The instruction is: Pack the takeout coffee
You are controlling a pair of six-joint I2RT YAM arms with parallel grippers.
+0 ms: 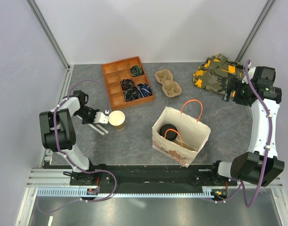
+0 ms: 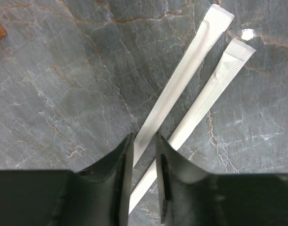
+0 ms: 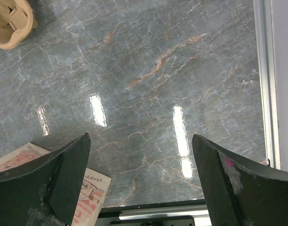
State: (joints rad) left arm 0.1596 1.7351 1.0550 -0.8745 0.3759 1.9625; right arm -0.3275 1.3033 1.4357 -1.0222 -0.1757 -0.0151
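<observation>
Since the small tan paper cup with round black lid [image 1: 168,130] sits inside the white paper bag [image 1: 179,150] at centre frame, packing looks under way; the right hand [image 3: 139,143] gapes empty, while the left hand [image 2: 144,155] narrows over two white wrapped straws [image 2: 181,84] on the desk [image 2: 64,94], and I cannot tell whether it pinches one

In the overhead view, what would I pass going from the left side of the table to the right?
From the left: left gripper → lidless tan cup → moulded pulp carrier → camouflage cloth. The orange divided tray, paper bag and right gripper overlap these sideways, so I leave them out.
</observation>
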